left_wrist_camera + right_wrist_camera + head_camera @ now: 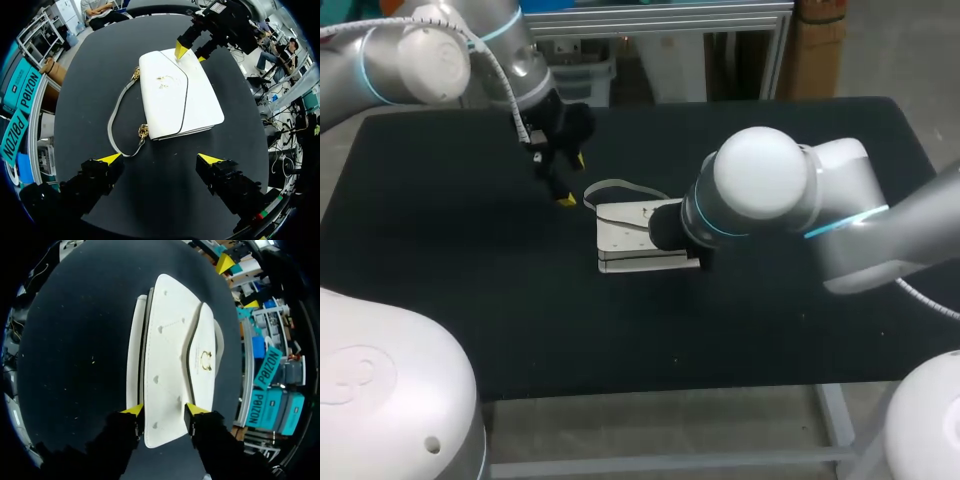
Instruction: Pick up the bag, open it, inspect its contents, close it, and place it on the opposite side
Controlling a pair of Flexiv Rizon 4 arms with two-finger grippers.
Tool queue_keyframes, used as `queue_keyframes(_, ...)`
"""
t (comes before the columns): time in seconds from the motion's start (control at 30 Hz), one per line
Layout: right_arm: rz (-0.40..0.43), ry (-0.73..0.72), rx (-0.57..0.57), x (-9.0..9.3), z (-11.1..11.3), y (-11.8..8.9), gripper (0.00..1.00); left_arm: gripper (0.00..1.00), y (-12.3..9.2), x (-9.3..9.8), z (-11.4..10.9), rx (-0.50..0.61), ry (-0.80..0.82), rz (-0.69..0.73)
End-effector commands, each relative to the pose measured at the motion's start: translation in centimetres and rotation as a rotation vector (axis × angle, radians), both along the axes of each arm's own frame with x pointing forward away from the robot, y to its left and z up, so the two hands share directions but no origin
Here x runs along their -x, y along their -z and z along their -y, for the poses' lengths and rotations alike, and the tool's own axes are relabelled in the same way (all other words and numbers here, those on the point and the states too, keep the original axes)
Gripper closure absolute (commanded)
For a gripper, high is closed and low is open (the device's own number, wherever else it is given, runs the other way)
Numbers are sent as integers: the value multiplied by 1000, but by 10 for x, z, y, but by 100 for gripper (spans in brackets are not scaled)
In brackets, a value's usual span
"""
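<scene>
Head view: a white handbag (628,238) lies mid-table (440,270); the right arm (760,185) covers its right end; the left gripper (570,180) hangs just beside its left.

Left wrist view: the left gripper's fingers spread wide above bare table; handbag ahead, grey strap (114,125) looping beside it.

Right wrist view: the right gripper (164,412) clasps the handbag's near end between both fingers.

White-grey left arm (420,50) at ten o'clock, right arm (770,185) at three: rounded joints, cyan rings, ribbed cables; left gripper (160,159) and right gripper (165,411) black, yellow-tipped.

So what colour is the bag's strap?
Grey strap, joined to the white bag by gold clasps; clearest in the left wrist view.
</scene>
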State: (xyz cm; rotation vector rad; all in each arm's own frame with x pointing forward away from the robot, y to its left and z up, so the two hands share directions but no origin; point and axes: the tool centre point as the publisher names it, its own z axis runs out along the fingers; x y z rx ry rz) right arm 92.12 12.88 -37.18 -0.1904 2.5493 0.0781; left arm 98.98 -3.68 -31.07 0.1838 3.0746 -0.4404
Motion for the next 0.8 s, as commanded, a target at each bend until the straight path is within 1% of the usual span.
queue_keyframes(0.03,2,-1,3,-3,-1,2,55,0,1,-3,3,-5,2,-5)
queue_keyframes(0.1,2,-1,6,-4,-1,3,61,0,2,-3,3,-9,5,-4)
queue_keyframes(0.13,1,-2,8,-4,0,4,68,0,2,-3,4,-11,8,-4)
queue_keyframes(0.17,0,-2,9,-4,0,4,81,0,2,-3,4,-13,11,-4)
queue_keyframes(0.2,-2,-3,9,-4,0,5,100,0,2,-3,4,-14,13,-4)
queue_keyframes(0.33,-5,-6,11,-2,0,7,100,0,2,-3,5,-15,23,1)
queue_keyframes(0.53,-6,13,7,6,-1,10,100,0,0,-1,6,18,55,24)
queue_keyframes(0.8,18,77,27,16,-12,10,100,0,-5,1,12,59,129,56)
